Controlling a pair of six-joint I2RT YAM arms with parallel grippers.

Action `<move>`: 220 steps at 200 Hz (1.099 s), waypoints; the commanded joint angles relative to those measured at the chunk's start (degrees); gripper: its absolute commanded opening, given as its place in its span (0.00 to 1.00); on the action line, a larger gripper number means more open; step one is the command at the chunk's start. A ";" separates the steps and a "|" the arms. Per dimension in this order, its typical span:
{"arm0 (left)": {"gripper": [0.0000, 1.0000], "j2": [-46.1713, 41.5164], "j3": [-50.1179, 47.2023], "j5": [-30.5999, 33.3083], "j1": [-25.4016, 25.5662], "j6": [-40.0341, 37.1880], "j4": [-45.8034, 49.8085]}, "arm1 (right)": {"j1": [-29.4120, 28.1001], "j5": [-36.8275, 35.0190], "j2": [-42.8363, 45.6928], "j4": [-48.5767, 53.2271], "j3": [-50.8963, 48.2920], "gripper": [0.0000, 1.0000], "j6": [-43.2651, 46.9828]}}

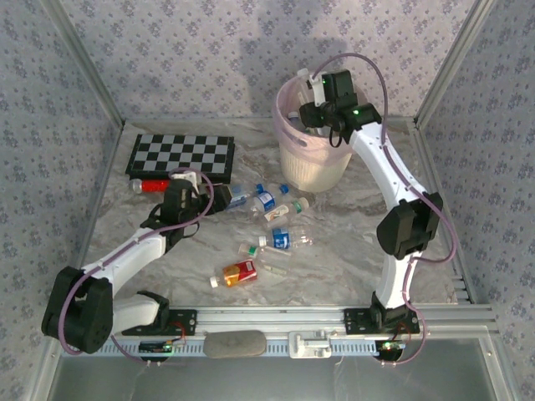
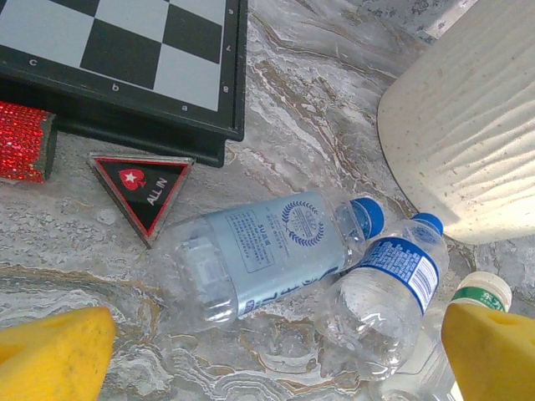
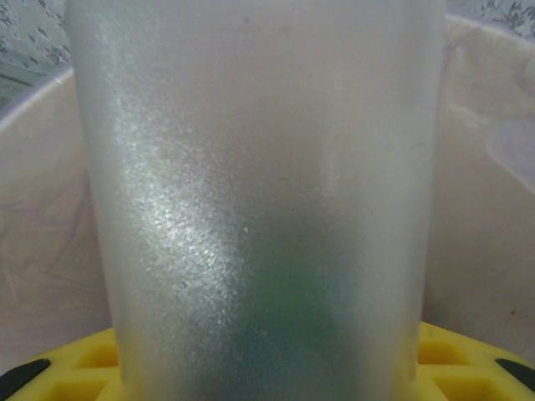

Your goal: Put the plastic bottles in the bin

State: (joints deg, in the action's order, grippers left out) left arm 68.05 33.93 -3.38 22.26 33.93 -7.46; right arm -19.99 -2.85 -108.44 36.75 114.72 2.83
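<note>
Hanging over the mouth of the bin (image 1: 313, 171), at the far right of the table (image 1: 351, 259), the right gripper (image 1: 318, 115) has its jaws closed on a frosted translucent bottle (image 3: 259, 192). The bottle stands upright between the yellow fingers (image 3: 460, 359), with the bin's pale inner wall behind it. The left gripper (image 2: 269, 357) hovers with its jaws spread wide above a cluster of bottles just left of the bin, gripping nothing. Below it lie a clear bottle with a pale blue label (image 2: 267, 246) and a blue-capped bottle with a darker blue label (image 2: 393, 288), close against each other, caps toward the bin. A white-capped bottle with a green label (image 2: 481, 294) lies just beside them. Nearer, an orange-red bottle (image 1: 238, 271) lies on its side. A chessboard (image 1: 181, 154) sits at the far left, with a red glittery stick (image 1: 153, 185) at its near edge and a triangular "ALL IN" token (image 2: 142, 188) beside it.
</note>
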 commanded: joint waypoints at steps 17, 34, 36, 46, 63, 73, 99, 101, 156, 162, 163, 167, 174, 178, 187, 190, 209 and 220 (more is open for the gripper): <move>1.00 0.40 1.84 0.56 0.41 -0.53 -0.18 | 0.33 -1.19 -1.30 1.75 2.52 0.61 -1.60; 1.00 0.26 1.84 0.65 0.50 -0.53 -0.01 | 0.36 -1.34 -1.09 1.74 3.01 0.68 -1.60; 1.00 0.20 1.84 0.65 0.50 -0.53 -0.01 | 0.34 -1.29 -1.07 1.74 3.05 0.69 -1.60; 1.00 0.10 1.93 0.65 0.50 -0.53 0.08 | 0.29 -1.46 -0.69 1.66 3.35 0.73 -1.60; 1.00 0.02 2.03 0.66 0.59 -0.62 0.19 | 0.10 -1.75 0.37 0.99 3.36 0.80 -1.51; 1.00 -0.05 2.06 0.72 0.63 -0.62 0.26 | 0.03 -1.83 1.30 0.47 3.19 0.84 -1.51; 1.00 -0.23 2.10 0.78 0.85 -0.54 0.41 | -0.40 -1.69 4.31 -1.20 1.83 0.95 -1.67; 1.00 -0.23 2.06 0.75 0.85 -0.60 0.43 | -0.47 -1.67 4.65 -1.37 1.61 0.96 -1.68; 1.00 -1.29 3.23 0.74 1.38 -1.92 4.00 | -1.68 2.47 15.16 -9.52 -10.79 0.99 -4.72; 1.00 -1.52 3.30 0.70 1.44 -2.02 4.51 | -1.77 3.40 16.41 -10.48 -12.94 0.99 -5.45; 1.00 -1.61 3.32 0.67 1.46 -2.03 4.58 | -1.79 3.61 16.63 -10.65 -13.25 0.99 -5.55; 1.00 -1.74 3.33 0.60 1.50 -2.11 5.00 | -1.81 4.08 17.25 -11.17 -14.27 0.99 -5.91; 1.00 -1.95 3.42 0.50 1.62 -2.32 5.70 | -2.02 4.93 18.76 -12.23 -16.63 0.99 -6.61; 1.00 -2.17 3.49 0.48 1.72 -2.46 6.24 | -2.22 5.20 19.57 -12.98 -18.27 0.99 -7.03; 1.00 -2.54 3.64 0.35 1.95 -2.79 7.65 | -2.67 5.82 21.71 -14.92 -22.01 0.99 -7.84; 1.00 -2.71 3.68 0.26 2.07 -2.94 8.17 | -2.83 5.92 22.39 -15.59 -23.26 0.99 -8.10; 1.00 -4.19 3.66 -0.13 2.85 -3.99 11.67 | -3.91 5.72 26.65 -19.85 -31.42 0.99 -9.94; 1.00 -5.04 3.34 -0.39 3.32 -4.37 13.53 | -4.46 5.50 28.74 -21.89 -35.64 0.99 -11.09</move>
State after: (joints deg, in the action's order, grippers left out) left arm 65.69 35.22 -3.20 24.56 31.77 0.43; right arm -23.22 1.41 -83.22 20.93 86.21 -4.38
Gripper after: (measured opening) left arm 0.999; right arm 0.990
